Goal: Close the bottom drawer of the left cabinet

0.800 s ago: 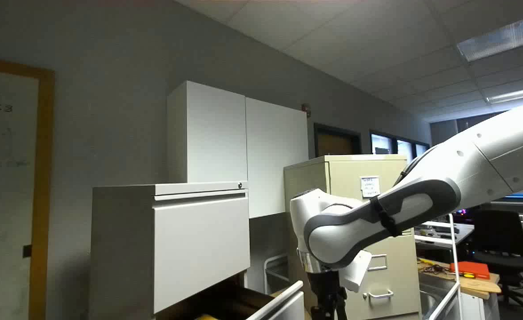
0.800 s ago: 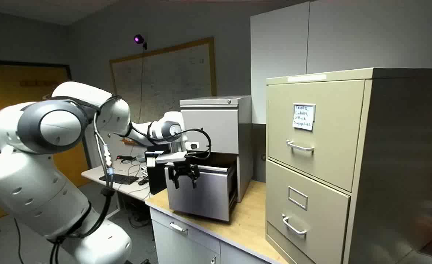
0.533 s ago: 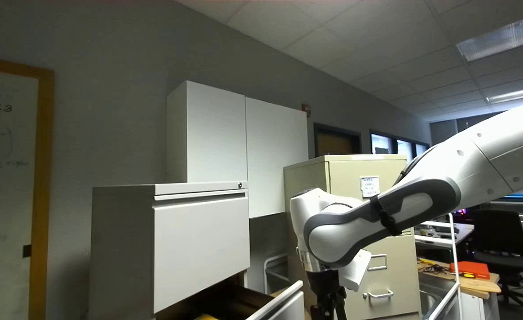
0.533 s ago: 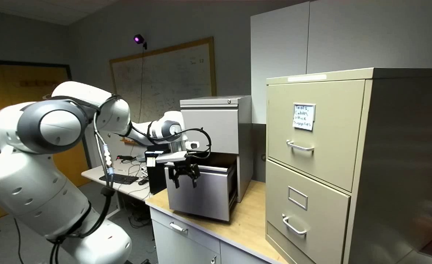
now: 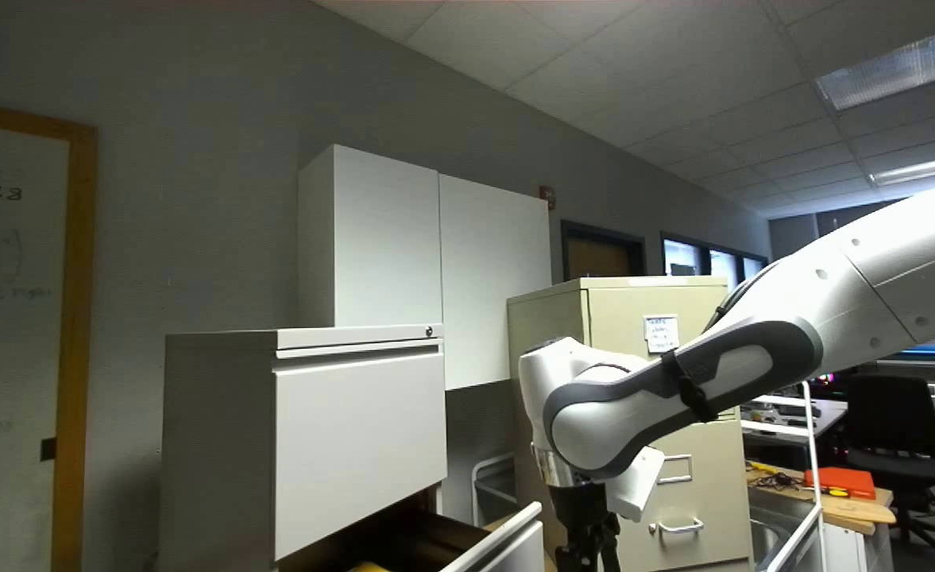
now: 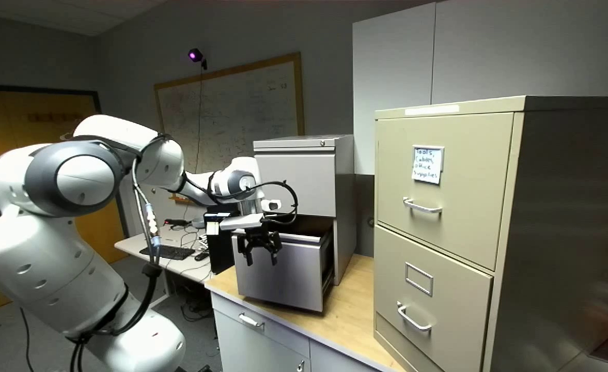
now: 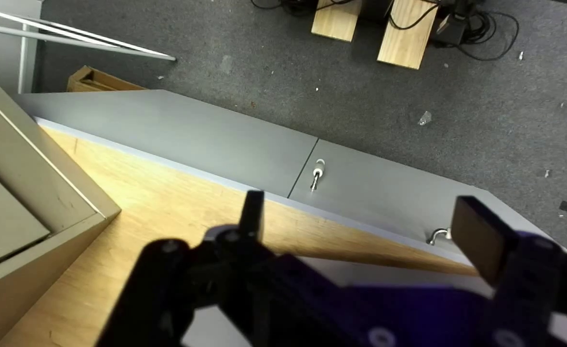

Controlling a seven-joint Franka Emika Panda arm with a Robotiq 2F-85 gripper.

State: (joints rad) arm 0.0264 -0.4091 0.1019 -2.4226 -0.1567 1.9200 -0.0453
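The left cabinet is a boxy pale-grey cabinet, seen in both exterior views (image 5: 356, 445) (image 6: 304, 181), with its upper drawer shut. Its bottom drawer is pulled well out in both exterior views (image 5: 507, 544) (image 6: 288, 281), its dark inside showing behind the rim. My gripper (image 6: 261, 258) points down in front of the drawer's front, near its top edge; I cannot tell whether it touches. It is also partly seen in an exterior view (image 5: 588, 548). In the wrist view the gripper (image 7: 365, 212) has its fingers wide apart with nothing between them, over a strip of the drawer front (image 7: 355, 270).
A beige filing cabinet (image 6: 438, 181) stands to the right on the same wooden countertop (image 6: 355, 294). Grey base cupboards with handles (image 7: 370, 188) are below the counter edge. A desk with a keyboard (image 6: 167, 252) is behind the arm. Something yellow (image 5: 369, 567) lies inside the drawer.
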